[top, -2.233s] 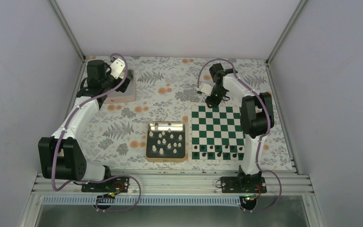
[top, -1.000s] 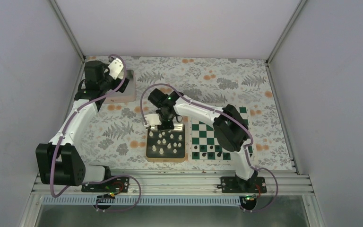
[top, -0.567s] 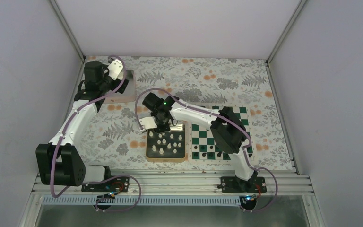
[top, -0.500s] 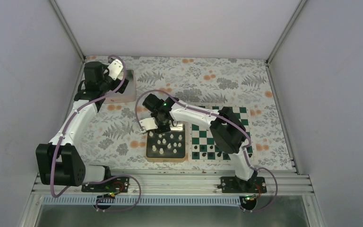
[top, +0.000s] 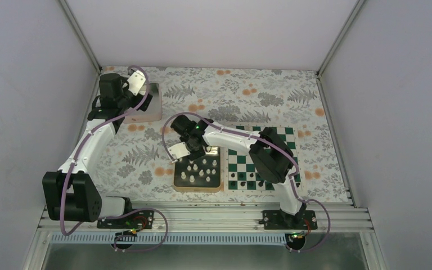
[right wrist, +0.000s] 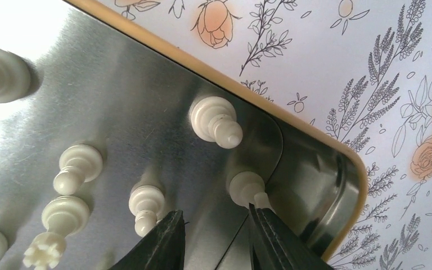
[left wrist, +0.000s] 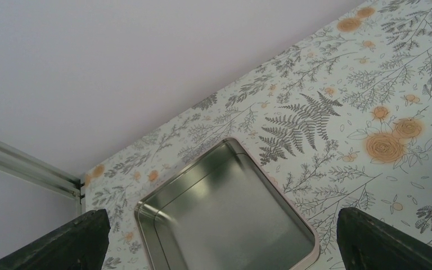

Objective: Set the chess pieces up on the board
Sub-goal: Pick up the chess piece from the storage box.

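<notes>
Worktop [right wrist: 343,67], pick step: right gripper [right wrist: 215,212], narrowly parted, empty, beside white piece [right wrist: 245,188] in tray [right wrist: 315,140] corner; next, straddle it.

Right fingers [right wrist: 158,242] apart; left fingers [left wrist: 62,242] wide

Bright, even light — shadows soft; glare whitens one corner of the tray [right wrist: 140,101]; focus sharp.

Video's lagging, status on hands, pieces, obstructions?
Left hand open over silver tin. Right hand open, low in gold tray corner. White piece beside one finger, ungripped; neighbours close.
</notes>
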`<state>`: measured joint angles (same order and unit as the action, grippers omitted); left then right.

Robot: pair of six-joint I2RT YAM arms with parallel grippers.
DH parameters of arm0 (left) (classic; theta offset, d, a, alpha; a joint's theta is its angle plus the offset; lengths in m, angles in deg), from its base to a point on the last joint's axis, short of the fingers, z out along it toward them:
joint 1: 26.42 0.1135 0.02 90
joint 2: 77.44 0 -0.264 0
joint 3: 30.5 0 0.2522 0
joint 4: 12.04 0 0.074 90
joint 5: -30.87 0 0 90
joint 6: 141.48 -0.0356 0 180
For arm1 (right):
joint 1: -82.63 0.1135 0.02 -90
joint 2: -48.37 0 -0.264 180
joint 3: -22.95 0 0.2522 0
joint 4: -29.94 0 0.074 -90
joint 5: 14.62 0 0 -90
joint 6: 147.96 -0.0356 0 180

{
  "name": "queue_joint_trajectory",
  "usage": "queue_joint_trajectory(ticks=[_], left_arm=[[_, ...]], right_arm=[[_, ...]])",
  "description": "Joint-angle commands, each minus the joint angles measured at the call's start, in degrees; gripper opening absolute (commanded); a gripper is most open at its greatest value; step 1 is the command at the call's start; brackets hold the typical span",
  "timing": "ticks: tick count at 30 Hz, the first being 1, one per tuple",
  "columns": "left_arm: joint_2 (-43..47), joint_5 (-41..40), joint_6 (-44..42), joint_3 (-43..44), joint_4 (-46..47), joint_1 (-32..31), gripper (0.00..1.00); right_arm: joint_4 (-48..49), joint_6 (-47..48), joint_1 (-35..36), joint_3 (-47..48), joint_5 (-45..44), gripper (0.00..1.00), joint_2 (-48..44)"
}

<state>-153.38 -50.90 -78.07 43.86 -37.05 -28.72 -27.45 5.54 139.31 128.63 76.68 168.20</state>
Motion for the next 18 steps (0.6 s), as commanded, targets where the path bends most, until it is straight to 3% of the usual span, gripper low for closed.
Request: queue_joint_trajectory(ticks=[1, 18], left_arm=[[1.3, 0.9, -0.8, -0.5, 1.6, 0.4, 1.0], [1.1, 1.7, -1.1, -0.7, 1.6, 0.5, 1.0]], right_arm=[[0.4, 2.3, 1.0, 1.3, -1.2, 0.32, -2.1], [0.4, 4.6, 2.4, 2.4, -3.0, 0.33, -1.2]])
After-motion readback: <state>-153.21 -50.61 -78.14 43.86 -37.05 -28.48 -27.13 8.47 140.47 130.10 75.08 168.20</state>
